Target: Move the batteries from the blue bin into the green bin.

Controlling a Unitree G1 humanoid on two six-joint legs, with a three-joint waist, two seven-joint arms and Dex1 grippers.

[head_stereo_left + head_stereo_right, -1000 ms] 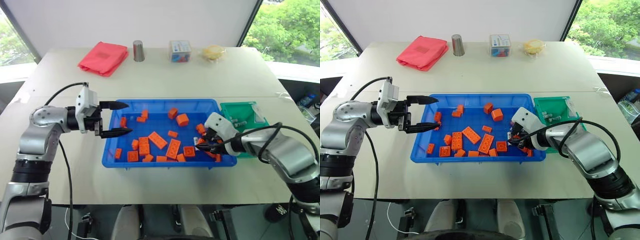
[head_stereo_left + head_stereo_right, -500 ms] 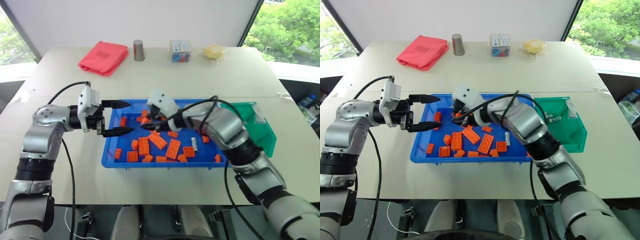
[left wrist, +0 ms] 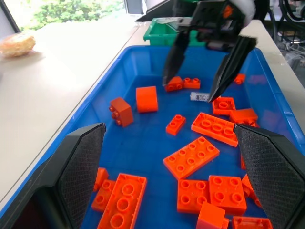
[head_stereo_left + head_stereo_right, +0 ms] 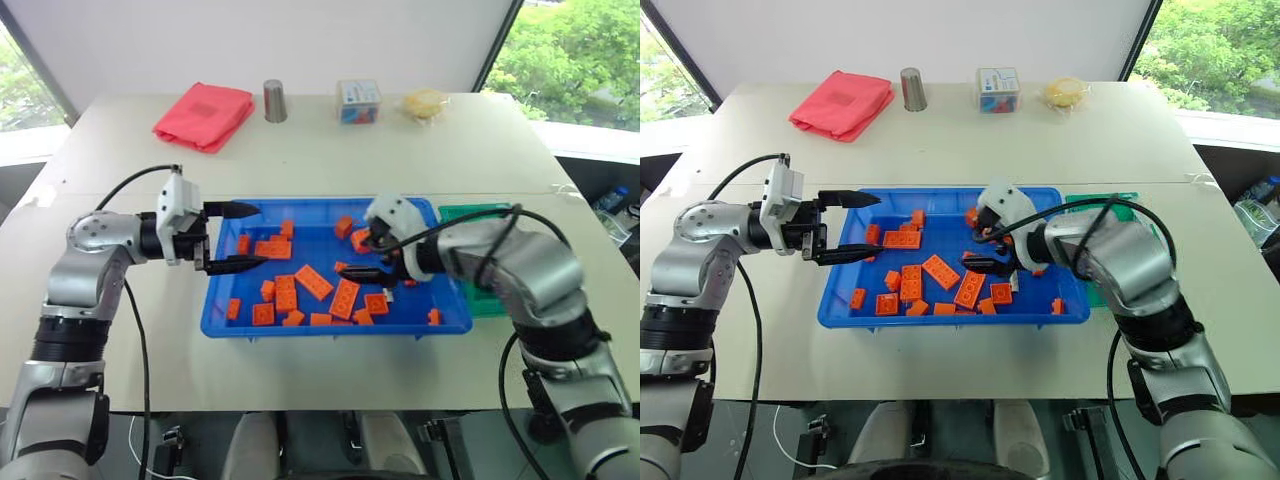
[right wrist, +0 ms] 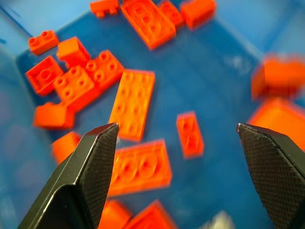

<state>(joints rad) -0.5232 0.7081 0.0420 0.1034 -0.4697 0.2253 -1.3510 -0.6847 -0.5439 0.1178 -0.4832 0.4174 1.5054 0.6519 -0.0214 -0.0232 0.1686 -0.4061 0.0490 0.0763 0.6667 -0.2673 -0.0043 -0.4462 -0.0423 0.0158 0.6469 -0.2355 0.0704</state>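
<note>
- I see the counter carrying the blue bin, with the green bin touching its right end.
- My right gripper hangs over the blue bin's right half, fingers wide, holding nothing.
- My left gripper sits at the bin's left rim, fingers wide, empty.
- Orange bricks litter the blue bin.
- One battery lies in the blue bin, just under the right fingers.

Silver battery flat in blue bin
</note>
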